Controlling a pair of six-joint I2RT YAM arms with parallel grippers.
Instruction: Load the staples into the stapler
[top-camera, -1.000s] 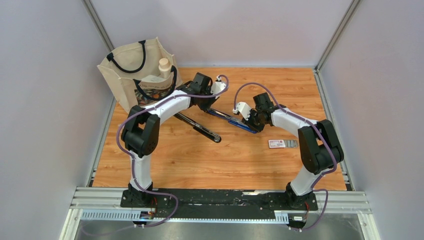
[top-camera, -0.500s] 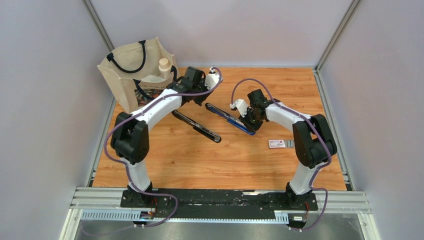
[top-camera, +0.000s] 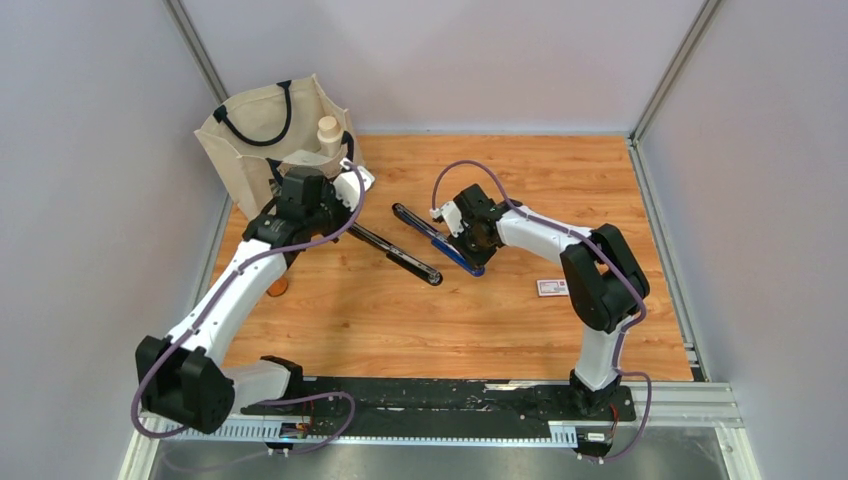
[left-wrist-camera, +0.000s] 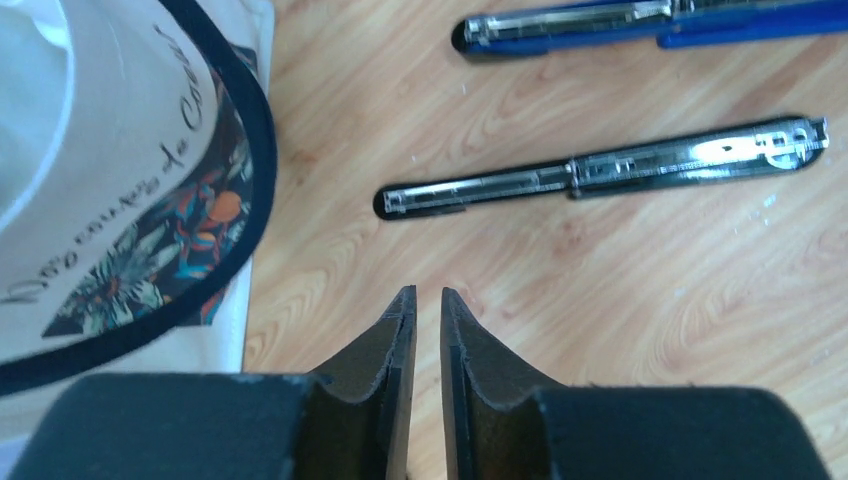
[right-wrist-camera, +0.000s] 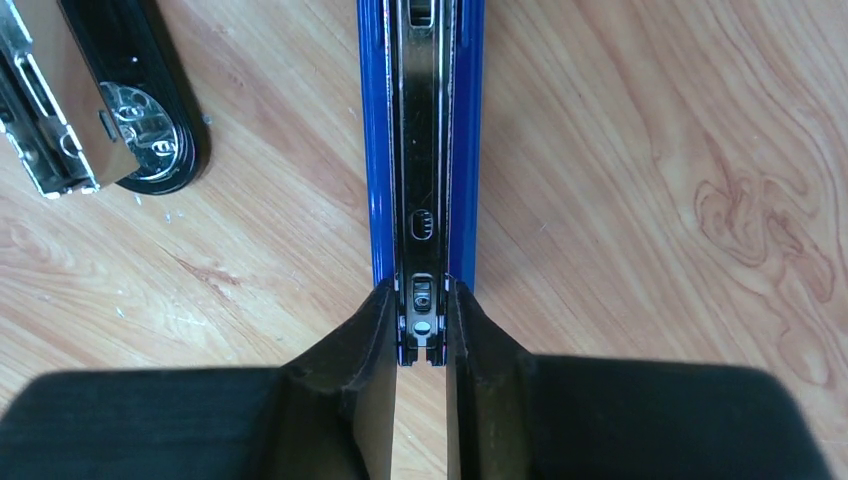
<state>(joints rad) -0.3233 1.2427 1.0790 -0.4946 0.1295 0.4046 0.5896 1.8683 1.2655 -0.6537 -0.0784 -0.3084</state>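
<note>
- The staples box (top-camera: 553, 287) lies flat on the surface (top-camera: 430, 330), near the right arm's elbow and well apart from both staplers. Any loose strips beside it are hidden by that arm.
- I judge the strips light, thin and brittle. They would likely snap or scatter if pinched hard, so 1 strip is best taken gently by its long sides, near the middle.
- The blue stapler (right-wrist-camera: 420, 150) lies opened out flat with its metal channel facing up. It looks stiff and fairly heavy, with smooth sides that could slip.
- The right jaws are clamped on the near end of that channel, 1 pad on each side.
- The left jaws are almost together, with only a thin slit between them. They hold nothing and hover over bare wood beside the tote bag (left-wrist-camera: 120, 180).
- A black stapler (top-camera: 397, 255), also opened flat, lies just beside the blue stapler. Its end sits close to the right jaws and could get knocked.
- As I see it, the right arm would have to let go before it could reach the box.
</note>
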